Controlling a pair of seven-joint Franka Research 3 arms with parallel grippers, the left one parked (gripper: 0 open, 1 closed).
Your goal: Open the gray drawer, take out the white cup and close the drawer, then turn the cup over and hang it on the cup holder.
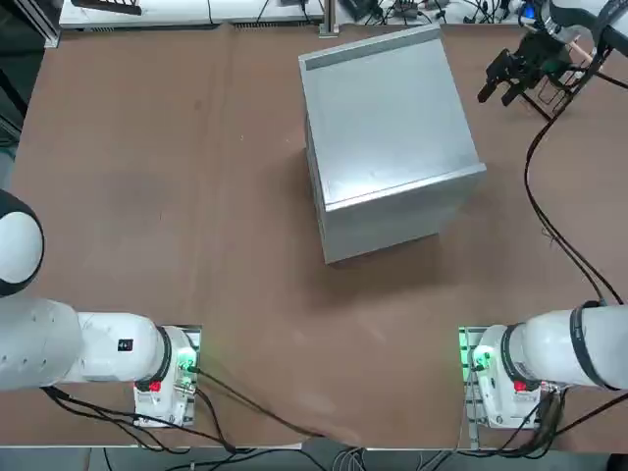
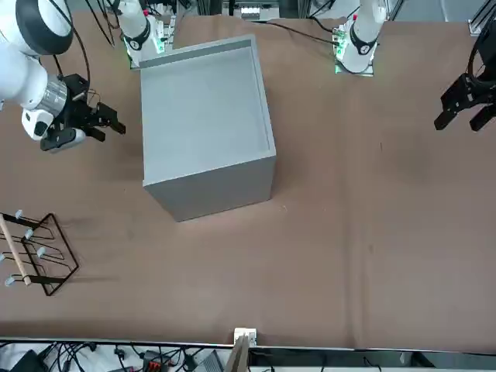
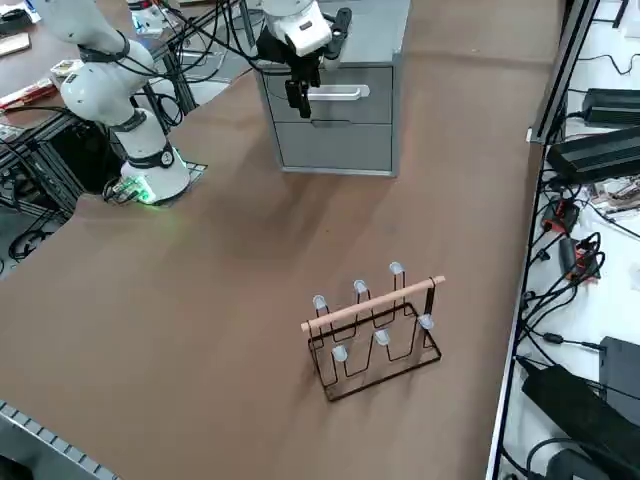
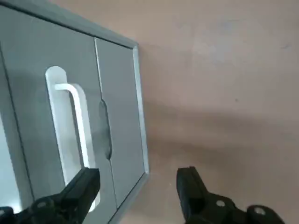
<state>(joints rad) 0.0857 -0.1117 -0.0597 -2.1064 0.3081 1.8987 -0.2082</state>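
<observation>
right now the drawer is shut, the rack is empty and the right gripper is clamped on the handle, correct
Not quite. The right gripper is open and hangs in front of the handle without touching it, as the right side view shows. The gray drawer is shut and the cup holder is empty.

Lit evenly and brightly from above in all views. Soft shadows only, beside the gray cabinet [image 1: 388, 137] and under the cup holder [image 3: 375, 330]. Slightly blurred in the right wrist view, with a dim reflection on the gray drawer [image 4: 70, 116] front. No strong glare seen.
</observation>
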